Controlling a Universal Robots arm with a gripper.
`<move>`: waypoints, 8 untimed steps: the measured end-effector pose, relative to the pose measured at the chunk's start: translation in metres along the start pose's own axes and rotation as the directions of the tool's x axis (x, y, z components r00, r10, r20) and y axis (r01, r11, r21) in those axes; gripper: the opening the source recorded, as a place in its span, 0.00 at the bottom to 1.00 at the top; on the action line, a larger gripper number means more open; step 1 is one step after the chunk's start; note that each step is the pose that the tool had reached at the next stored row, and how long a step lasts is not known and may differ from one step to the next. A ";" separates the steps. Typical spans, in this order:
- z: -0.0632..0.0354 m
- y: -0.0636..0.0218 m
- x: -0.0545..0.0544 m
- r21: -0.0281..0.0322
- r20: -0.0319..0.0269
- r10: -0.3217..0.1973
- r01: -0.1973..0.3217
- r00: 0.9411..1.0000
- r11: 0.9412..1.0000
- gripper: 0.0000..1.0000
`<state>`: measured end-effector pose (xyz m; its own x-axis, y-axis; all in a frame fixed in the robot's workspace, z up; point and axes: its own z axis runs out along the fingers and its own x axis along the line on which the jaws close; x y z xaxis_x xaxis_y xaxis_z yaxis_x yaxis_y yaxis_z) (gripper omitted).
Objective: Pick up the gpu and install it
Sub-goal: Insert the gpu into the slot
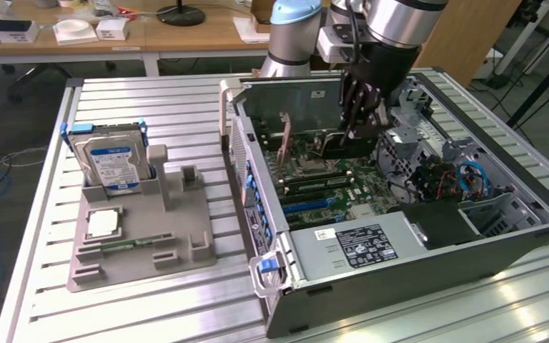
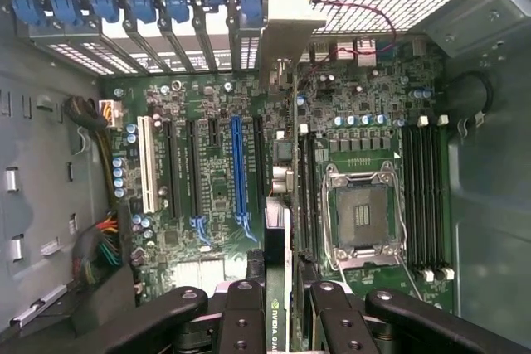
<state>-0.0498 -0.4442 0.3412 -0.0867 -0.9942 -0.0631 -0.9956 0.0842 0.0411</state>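
- Pinching the gpu [image 2: 280, 242] edge-on between the fingers [image 2: 242, 312] of the gripper [image 2: 284, 308], gripped along its upper edge.
- Hanging upright over the motherboard [image 2: 207, 196], just beside the blue slot [image 2: 236, 163]; upper centre of the exterior view, inside the computer case [image 1: 399, 286].
- Cannot tell whether seated.
- Probably light, stiff and fragile: best held by bare board edges, not components.
- Farther off, at left: hard drive [image 1: 112, 164] standing in a grey tray [image 1: 146, 268].

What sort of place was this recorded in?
Probably a robotics lab: the gripper holds the gpu inside an open computer case on a slatted metal table, with cluttered wooden desks behind.
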 end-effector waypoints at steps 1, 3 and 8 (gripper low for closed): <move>0.0009 0.0000 0.000 0.000 0.000 0.000 0.000 1.000 1.000 0.26; 0.0028 -0.0001 0.000 0.000 0.000 0.000 0.000 1.000 1.000 0.26; 0.0080 -0.0003 0.001 0.000 0.000 0.000 0.000 1.000 1.000 0.26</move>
<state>-0.0498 -0.4443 0.3332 -0.0867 -0.9942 -0.0632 -0.9956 0.0842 0.0411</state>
